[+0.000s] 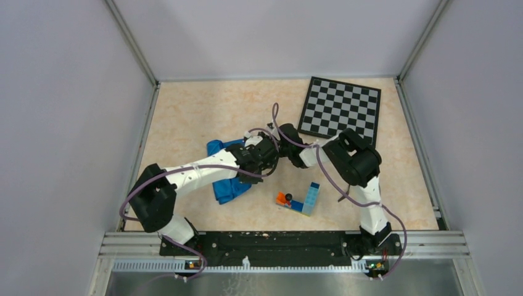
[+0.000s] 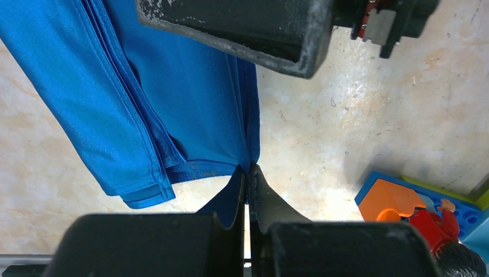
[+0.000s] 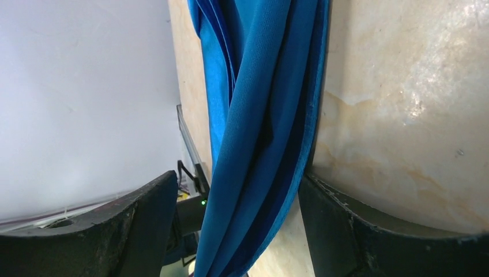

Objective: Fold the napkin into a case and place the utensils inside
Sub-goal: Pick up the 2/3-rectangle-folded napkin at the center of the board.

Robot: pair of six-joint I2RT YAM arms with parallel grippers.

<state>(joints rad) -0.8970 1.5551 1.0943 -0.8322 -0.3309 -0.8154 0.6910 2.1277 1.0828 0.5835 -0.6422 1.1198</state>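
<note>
The bright blue napkin (image 1: 226, 185) lies bunched at the table's middle left, with one part lifted between the two arms. My left gripper (image 2: 248, 171) is shut on an edge of the napkin (image 2: 190, 104), which hangs in folds above the table. My right gripper (image 3: 237, 178) stands open, and the draped napkin (image 3: 262, 133) runs between its fingers (image 3: 346, 219) without being pinched. In the top view the left gripper (image 1: 262, 161) and right gripper (image 1: 280, 145) meet close together over the cloth. A utensil is partly in view under the right arm.
A chessboard (image 1: 341, 109) lies at the back right. A block of toy bricks (image 1: 303, 200) with an orange piece and a small figure (image 2: 444, 216) sits just in front of the grippers. Grey walls enclose the table on three sides.
</note>
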